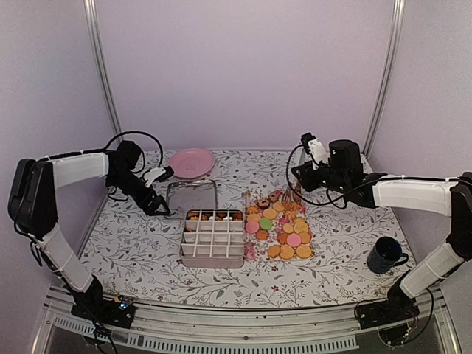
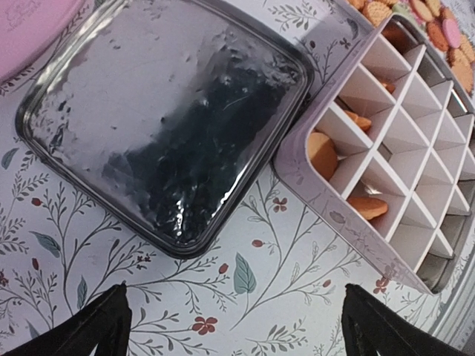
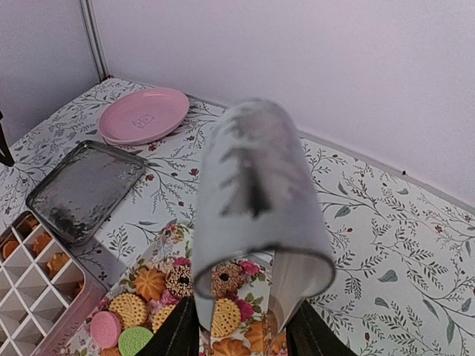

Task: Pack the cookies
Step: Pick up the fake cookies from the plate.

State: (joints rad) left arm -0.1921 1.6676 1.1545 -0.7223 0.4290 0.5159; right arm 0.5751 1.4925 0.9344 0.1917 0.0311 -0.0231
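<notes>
If swept low across the bench (image 1: pixel 133 258), risks a knock-on shove to everything lying there. Largest at stake: divided box (image 1: pixel 213 237), mid-bench, only its far row and the next row's left cell holding cookies, most cells bare; could be nudged askew by a careless pass. Just behind, metal lid (image 2: pixel 163 126), flat and slick, close against the box corner. Liable to skate if clipped by left fingers (image 2: pixel 104 330), which are spread wide, gripping nothing and hovering over bare bench near both.

Smaller: clear tongs (image 3: pixel 256 200), pinched between half-closed right fingers (image 3: pixel 178 337) above the pile. Thin and springy by the look, so may slip free, or block the view downward.

Smallest: cookies (image 1: pixel 284 228), heaped on a flowered sheet just right of the box, crowded and overlapping. Likely to scatter, crack, or land two to a cell if reached for with the tongs in the way.
</notes>
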